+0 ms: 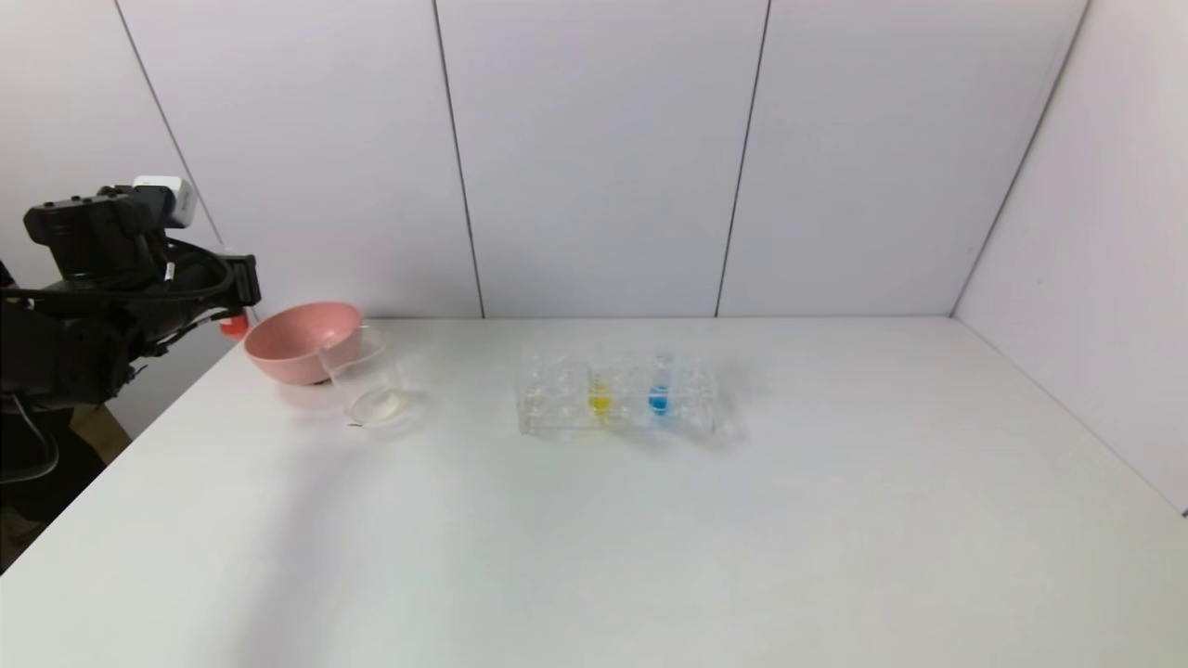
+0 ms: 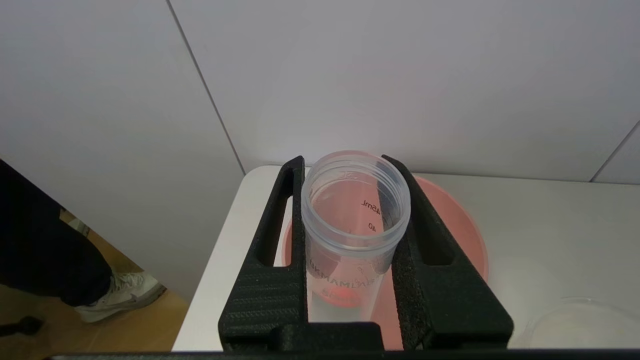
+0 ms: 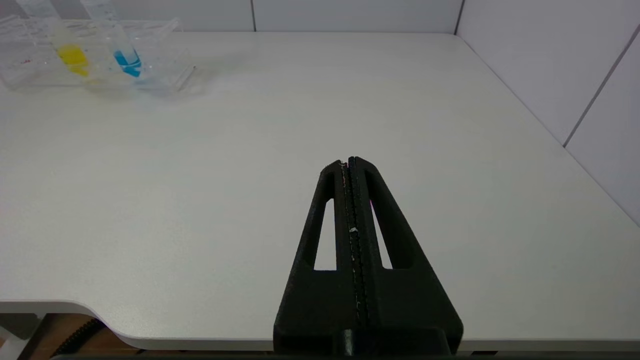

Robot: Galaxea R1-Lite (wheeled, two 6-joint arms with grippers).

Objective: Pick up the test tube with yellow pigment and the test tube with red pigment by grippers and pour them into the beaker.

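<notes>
My left gripper (image 1: 239, 289) hangs at the table's far left corner, beside the pink bowl (image 1: 302, 339). It is shut on the test tube with red pigment (image 2: 355, 220), a clear graduated tube with red-orange liquid at its bottom (image 1: 232, 325). In the left wrist view the tube's open mouth is seen over the bowl (image 2: 450, 225). The beaker (image 1: 367, 380) stands in front of the bowl, close to it. The test tube with yellow pigment (image 1: 600, 401) stands in the clear rack (image 1: 557, 394); it also shows in the right wrist view (image 3: 72, 55). My right gripper (image 3: 349, 161) is shut and empty, raised near the table's front edge.
A blue-liquid tube (image 1: 659, 399) stands in the rack next to the yellow one. White wall panels close the back and right sides. The table's left edge (image 2: 210, 280) drops to the floor, where a person's shoe shows. The beaker's rim (image 2: 575, 325) is near the left gripper.
</notes>
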